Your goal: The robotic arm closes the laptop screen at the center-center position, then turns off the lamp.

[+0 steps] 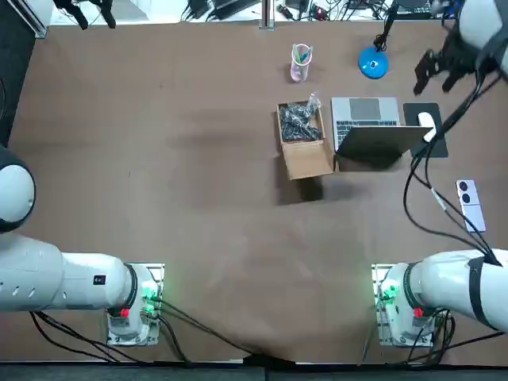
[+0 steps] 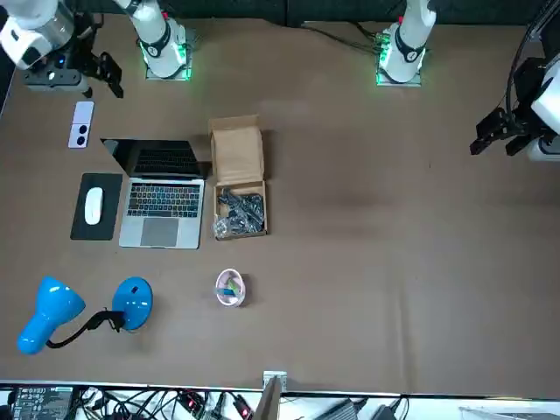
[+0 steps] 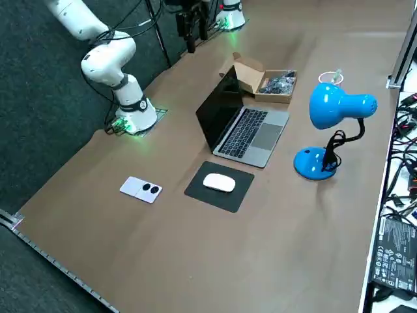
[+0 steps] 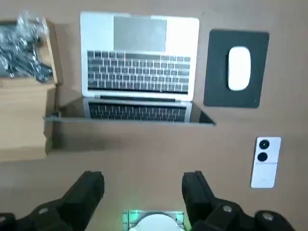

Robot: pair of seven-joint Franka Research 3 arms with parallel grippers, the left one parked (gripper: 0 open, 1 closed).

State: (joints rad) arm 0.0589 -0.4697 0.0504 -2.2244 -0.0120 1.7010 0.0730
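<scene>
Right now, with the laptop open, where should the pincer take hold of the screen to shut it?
The free top edge of the screen, at its middle, coming from behind the lid. It leans back, away from the keyboard, so pressing there should fold it down. The right pincer hovers open above.

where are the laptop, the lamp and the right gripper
laptop (image 2: pixel 164 199), front view, on its keyboard
lamp (image 3: pixel 332 104), right side view, on its blue head
right gripper (image 4: pixel 143 182), right wrist view, midway between its open fingertips, hovering on the laptop's lid side
</scene>
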